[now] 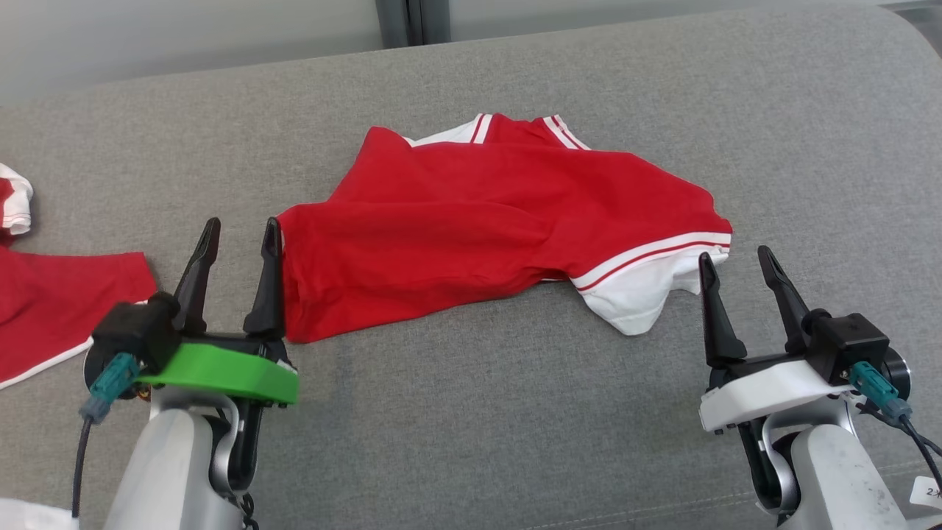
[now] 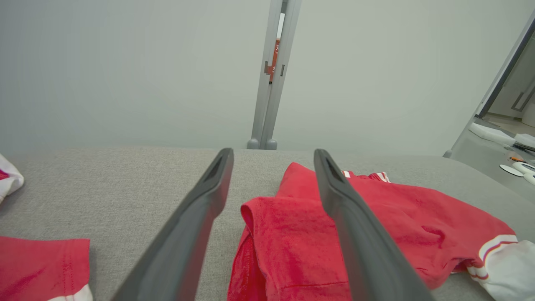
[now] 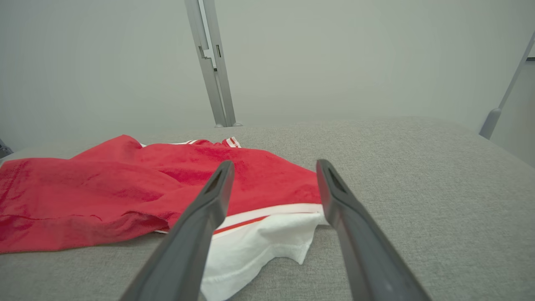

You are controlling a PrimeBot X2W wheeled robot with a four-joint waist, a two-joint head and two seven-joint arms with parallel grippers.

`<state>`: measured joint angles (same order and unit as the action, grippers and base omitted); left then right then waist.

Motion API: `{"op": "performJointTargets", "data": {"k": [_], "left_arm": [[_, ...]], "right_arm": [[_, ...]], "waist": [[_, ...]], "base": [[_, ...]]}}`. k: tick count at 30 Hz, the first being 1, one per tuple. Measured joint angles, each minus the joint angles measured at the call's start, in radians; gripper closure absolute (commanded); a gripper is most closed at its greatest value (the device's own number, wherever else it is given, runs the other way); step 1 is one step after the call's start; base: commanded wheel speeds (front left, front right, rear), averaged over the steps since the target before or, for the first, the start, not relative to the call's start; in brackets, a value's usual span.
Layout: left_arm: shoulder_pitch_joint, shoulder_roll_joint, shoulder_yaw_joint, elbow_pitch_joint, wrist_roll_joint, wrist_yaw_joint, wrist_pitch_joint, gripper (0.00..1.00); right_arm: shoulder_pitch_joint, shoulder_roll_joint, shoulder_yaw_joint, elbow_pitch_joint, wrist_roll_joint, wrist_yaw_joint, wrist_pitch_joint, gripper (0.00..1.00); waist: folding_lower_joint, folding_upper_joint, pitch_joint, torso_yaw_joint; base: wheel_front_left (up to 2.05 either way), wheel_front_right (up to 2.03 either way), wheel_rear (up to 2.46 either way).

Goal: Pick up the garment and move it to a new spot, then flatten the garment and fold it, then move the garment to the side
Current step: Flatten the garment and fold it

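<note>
A red garment (image 1: 486, 221) with white, red-striped trim lies folded over and rumpled on the grey cushion (image 1: 515, 412). My left gripper (image 1: 243, 230) stands open at the garment's left edge, its right finger against the red fold, nothing held. In the left wrist view the garment (image 2: 292, 234) lies between and right of the fingers (image 2: 200, 209). My right gripper (image 1: 734, 258) is open just in front of the white sleeve (image 1: 633, 294). The right wrist view has the sleeve (image 3: 259, 242) lying between its fingers (image 3: 209, 209).
A second red and white garment (image 1: 59, 302) lies at the left edge of the cushion, also seen in the left wrist view as red cloth (image 2: 42, 263). A pale wall with a grey post (image 2: 271, 75) stands behind the cushion.
</note>
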<state>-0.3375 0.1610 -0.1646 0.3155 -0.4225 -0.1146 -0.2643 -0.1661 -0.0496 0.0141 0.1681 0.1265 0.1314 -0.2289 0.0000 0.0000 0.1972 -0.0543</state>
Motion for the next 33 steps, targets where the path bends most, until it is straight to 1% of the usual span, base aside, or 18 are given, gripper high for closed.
{"op": "performJointTargets", "data": {"k": [2, 7, 10, 13, 20, 22, 27, 29, 33], "left_arm": [[0.057, -0.03, 0.038, -0.06, 0.043, -0.005, 0.0, 0.0], [0.165, -0.067, 0.093, -0.146, 0.101, -0.012, 0.0, 0.0], [0.218, -0.078, 0.113, -0.153, 0.108, -0.013, 0.0, 0.0], [0.25, -0.082, 0.108, -0.147, 0.103, -0.013, 0.0, 0.0], [0.266, -0.084, 0.097, -0.137, 0.098, -0.013, 0.0, 0.0], [0.265, -0.084, 0.094, -0.137, 0.097, -0.013, 0.0, 0.0], [0.254, -0.084, 0.071, -0.133, 0.09, -0.013, 0.0, 0.0], [0.247, -0.084, 0.061, -0.131, 0.087, -0.013, 0.0, 0.0], [0.23, -0.084, 0.047, -0.128, 0.077, -0.013, 0.0, 0.0]], "right_arm": [[0.008, 0.0, -0.001, 0.001, -0.006, 0.0, 0.003, 0.0], [0.037, 0.0, -0.004, 0.004, -0.007, 0.0, 0.014, 0.0], [0.051, 0.0, -0.003, 0.006, -0.007, 0.0, 0.02, 0.0], [0.063, 0.0, -0.007, 0.009, -0.009, 0.0, 0.025, 0.0], [0.067, 0.001, -0.024, 0.013, -0.014, 0.0, 0.055, 0.0], [0.042, 0.001, -0.048, 0.025, -0.013, 0.0, 0.104, 0.0], [-0.045, -0.002, -0.127, 0.101, 0.005, 0.0, 0.311, 0.0], [-0.09, -0.002, -0.165, 0.139, 0.032, 0.0, 0.401, 0.0], [-0.148, -0.001, -0.216, 0.203, 0.055, 0.0, 0.525, 0.0]], "waist": [[0.0, 0.0, -0.016, 0.007], [0.0, 0.0, -0.054, 0.022], [0.0, 0.0, -0.075, 0.032], [0.0, 0.0, -0.093, 0.042], [0.0, 0.0, -0.106, 0.063], [0.0, 0.0, -0.103, 0.066], [0.0, 0.0, -0.088, 0.071], [0.0, 0.0, -0.08, 0.075], [0.0, 0.0, -0.06, 0.084]], "base": [[0.0, 0.0, 0.0], [0.0, 0.0, 0.0], [0.0, 0.0, 0.0], [0.0, 0.0, 0.0], [0.0, 0.0, 0.0], [0.0, 0.0, 0.0], [0.0, 0.0, 0.0], [0.0, 0.0, 0.0], [0.0, 0.0, 0.0]]}}
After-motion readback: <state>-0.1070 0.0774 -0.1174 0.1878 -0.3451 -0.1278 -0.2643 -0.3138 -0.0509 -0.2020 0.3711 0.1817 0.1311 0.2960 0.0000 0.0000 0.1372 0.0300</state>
